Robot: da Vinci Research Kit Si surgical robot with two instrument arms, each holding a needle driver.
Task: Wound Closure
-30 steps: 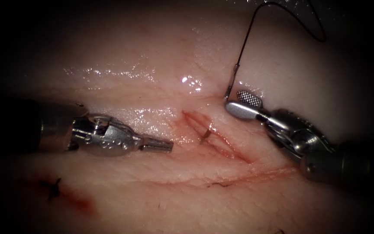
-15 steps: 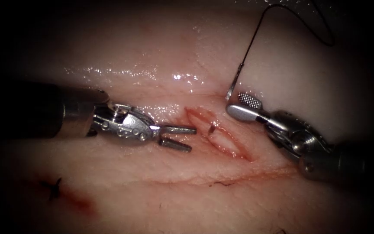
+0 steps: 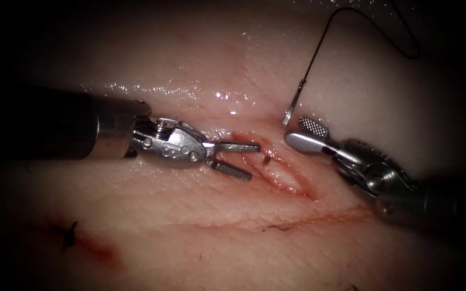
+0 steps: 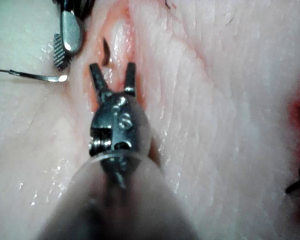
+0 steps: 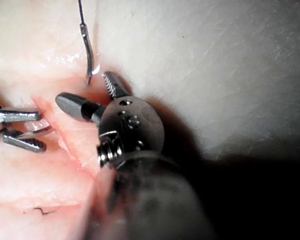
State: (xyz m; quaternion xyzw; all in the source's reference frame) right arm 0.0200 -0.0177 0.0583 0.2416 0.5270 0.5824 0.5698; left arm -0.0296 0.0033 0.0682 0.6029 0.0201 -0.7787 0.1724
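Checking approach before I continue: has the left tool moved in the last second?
Yes. The left tool, jaws open, has advanced rightward to the cut on the tissue.

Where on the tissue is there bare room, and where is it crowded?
Bare: the pale tissue below the open red cut, between the dark knotted stitch and the right tool. Crowded: the cut, with the left tool, both open and empty, and the curved steel needle in the tissue.

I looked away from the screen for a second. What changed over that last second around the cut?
The left end effector moved rightward up to the cut and opened its jaws; it holds nothing. The needle tip showing in the cut sits as before. The right end effector stayed open beside the needle's tail, right of the cut, thread trailing off.
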